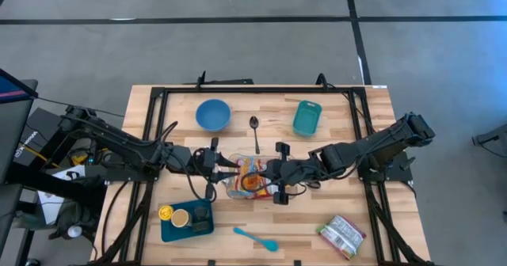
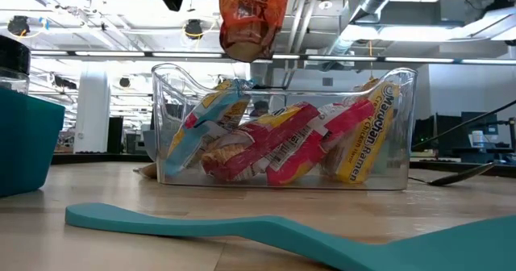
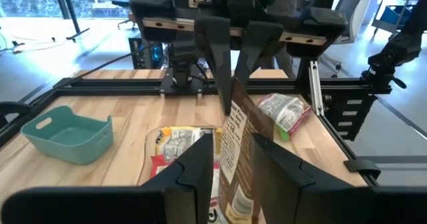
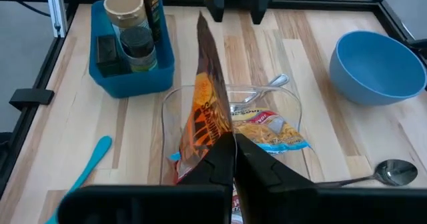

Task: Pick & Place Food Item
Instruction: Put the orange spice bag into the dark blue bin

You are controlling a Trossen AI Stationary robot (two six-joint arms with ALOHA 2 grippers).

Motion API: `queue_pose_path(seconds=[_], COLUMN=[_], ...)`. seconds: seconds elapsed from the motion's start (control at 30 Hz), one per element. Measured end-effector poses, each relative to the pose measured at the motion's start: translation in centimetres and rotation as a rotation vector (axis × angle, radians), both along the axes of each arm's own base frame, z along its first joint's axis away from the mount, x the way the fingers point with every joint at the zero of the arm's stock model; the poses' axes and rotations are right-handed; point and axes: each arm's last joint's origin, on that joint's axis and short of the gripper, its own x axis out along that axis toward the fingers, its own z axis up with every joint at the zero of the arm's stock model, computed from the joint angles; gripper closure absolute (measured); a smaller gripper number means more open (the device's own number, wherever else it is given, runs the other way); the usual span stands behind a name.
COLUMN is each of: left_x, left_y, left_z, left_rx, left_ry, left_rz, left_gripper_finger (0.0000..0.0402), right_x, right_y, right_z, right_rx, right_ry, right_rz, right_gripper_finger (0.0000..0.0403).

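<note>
Both arms meet over the middle of the wooden table point(image 1: 333, 218), and between them hangs an orange taco-mix packet point(image 2: 251, 19), lifted clear above the clear plastic bin point(image 2: 284, 126). The right gripper point(image 4: 233, 144) has its fingers pressed together on one edge of the packet, pinching it tight. The left gripper point(image 3: 233, 151) faces it from the other side, fingers narrowly apart by the packet's opposite edge; whether they actually squeeze it I cannot tell. Under the packet the bin is stuffed with ramen packs point(image 2: 290, 146) in red, yellow and blue wrappers. Around it sit a blue bowl point(image 1: 213, 114), a metal spoon point(image 1: 255, 131), a teal basket point(image 1: 306, 118), a blue tray of jars point(image 1: 187, 220), a teal spatula point(image 1: 256, 238) and a green-edged snack bag point(image 1: 342, 235).
</note>
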Motion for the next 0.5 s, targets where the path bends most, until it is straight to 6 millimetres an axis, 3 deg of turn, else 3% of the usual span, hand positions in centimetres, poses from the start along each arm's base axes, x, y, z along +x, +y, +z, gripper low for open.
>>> queue_pose_path(seconds=[0.23, 0.5], left_x=[-0.01, -0.06], left_y=[0.0, 0.02], left_z=[-0.06, -0.31], left_rx=[0.002, -0.015], left_ry=[0.006, 0.032], left_rz=[0.0, 0.005], left_gripper_finger=[0.0304, 0.0268], right_x=[0.2, 0.47], right_y=[-0.34, -0.67], right_z=[0.06, 0.25], right_rx=[0.008, 0.022], right_ry=[-0.011, -0.036], right_rz=[-0.015, -0.03], right_gripper_finger=[0.0403, 0.0403])
